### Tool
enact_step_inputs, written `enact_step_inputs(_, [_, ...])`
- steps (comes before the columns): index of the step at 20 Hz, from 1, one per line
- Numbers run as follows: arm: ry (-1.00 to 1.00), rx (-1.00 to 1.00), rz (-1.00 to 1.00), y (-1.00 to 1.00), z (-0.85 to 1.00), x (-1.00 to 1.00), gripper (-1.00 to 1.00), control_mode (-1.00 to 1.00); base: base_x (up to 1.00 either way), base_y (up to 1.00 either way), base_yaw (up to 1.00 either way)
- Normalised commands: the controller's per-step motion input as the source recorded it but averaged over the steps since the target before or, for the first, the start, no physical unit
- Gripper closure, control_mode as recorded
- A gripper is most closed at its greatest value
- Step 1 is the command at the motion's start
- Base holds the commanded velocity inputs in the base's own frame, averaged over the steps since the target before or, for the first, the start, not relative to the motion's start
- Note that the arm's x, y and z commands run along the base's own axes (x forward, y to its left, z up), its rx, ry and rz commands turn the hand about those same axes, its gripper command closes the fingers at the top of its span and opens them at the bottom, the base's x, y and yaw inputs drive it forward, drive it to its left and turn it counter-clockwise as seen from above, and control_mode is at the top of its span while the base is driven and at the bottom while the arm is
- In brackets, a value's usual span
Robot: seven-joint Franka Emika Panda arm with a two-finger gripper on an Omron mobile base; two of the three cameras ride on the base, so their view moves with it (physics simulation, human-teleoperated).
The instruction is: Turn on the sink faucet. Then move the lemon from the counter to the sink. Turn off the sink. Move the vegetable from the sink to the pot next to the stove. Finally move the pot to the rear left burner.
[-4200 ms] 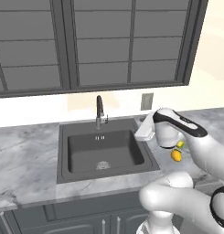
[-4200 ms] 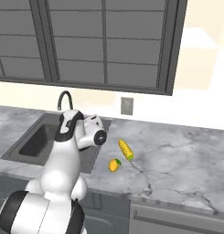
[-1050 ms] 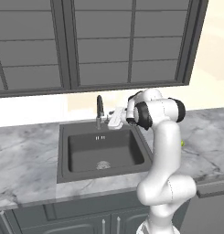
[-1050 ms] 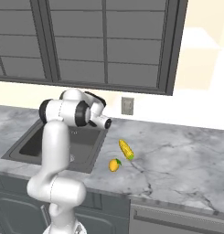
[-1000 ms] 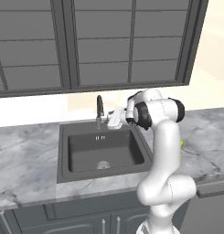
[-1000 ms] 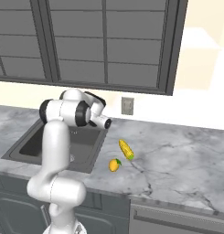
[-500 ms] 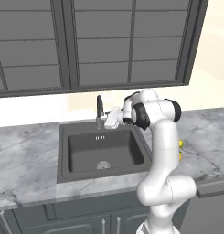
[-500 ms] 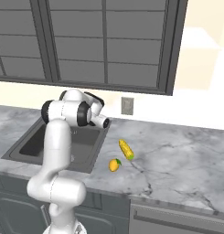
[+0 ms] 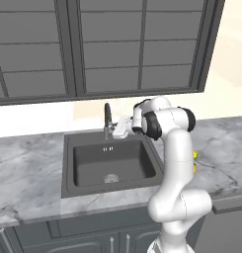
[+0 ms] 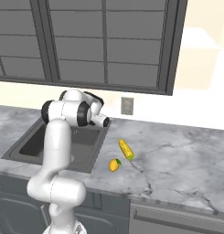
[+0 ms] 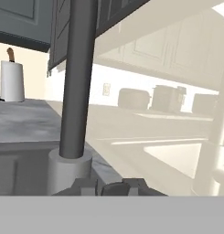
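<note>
The slim dark gooseneck sink faucet (image 9: 107, 118) stands at the far rim of the dark grey rectangular sink (image 9: 111, 164), in the middle of the grey-white marble counter (image 9: 28, 168). The white arm reaches left over the basin, and its gripper (image 9: 118, 129) is just beside the base of the tap, on its right side. In the hand view the dark round stem (image 11: 78, 77) rises very close in front of the finger tips (image 11: 88, 186), which stand apart at the bottom. The jaws look partly open, and I cannot tell if they pinch the small lever or only press near it.

I judge the faucet to be stiff and fixed, so only the side lever will move, with a light push. It is smooth, so the contact should be on the lever's end.

The small yellow-orange lemon (image 10: 114, 165) lies on the counter to the right of the sink, near a yellow corn cob (image 10: 126, 149).
</note>
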Motion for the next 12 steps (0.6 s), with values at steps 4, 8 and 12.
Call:
enact_step_inputs(4, [-0.01,0.02,-0.08,-0.19,-0.03,0.00,1.00,-1.00,0.00,0.00,0.00])
enact_step_inputs(8, [0.00,0.02,-0.09,-0.30,-0.10,0.00,1.00,-1.00,0.00,0.00,0.00])
enact_step_inputs(12, [0.00,0.00,-0.06,-0.37,-0.14,0.00,1.00,-1.00,0.00,0.00,0.00])
